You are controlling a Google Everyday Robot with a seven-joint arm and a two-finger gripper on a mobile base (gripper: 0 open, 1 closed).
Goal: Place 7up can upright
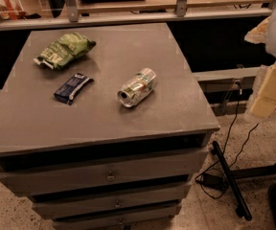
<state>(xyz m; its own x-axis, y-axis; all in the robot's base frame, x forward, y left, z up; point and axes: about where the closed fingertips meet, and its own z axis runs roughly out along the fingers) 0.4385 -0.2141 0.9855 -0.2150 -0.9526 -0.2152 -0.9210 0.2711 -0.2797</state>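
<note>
The 7up can (pixel 137 87) is a silvery can with green and red markings. It lies on its side on the grey cabinet top (pixel 176 109), right of centre, with its open-end rim facing the front left. My gripper (pixel 271 89) shows as cream-coloured parts at the right edge of the view, off the cabinet and well to the right of the can. It holds nothing that I can see.
A green crinkled snack bag (pixel 64 50) lies at the back left of the cabinet top, and a flat dark blue wrapper (pixel 72 87) lies left of the can. The cabinet has several drawers (pixel 110 176). Cables and a black bar (pixel 230 180) lie on the floor at the right.
</note>
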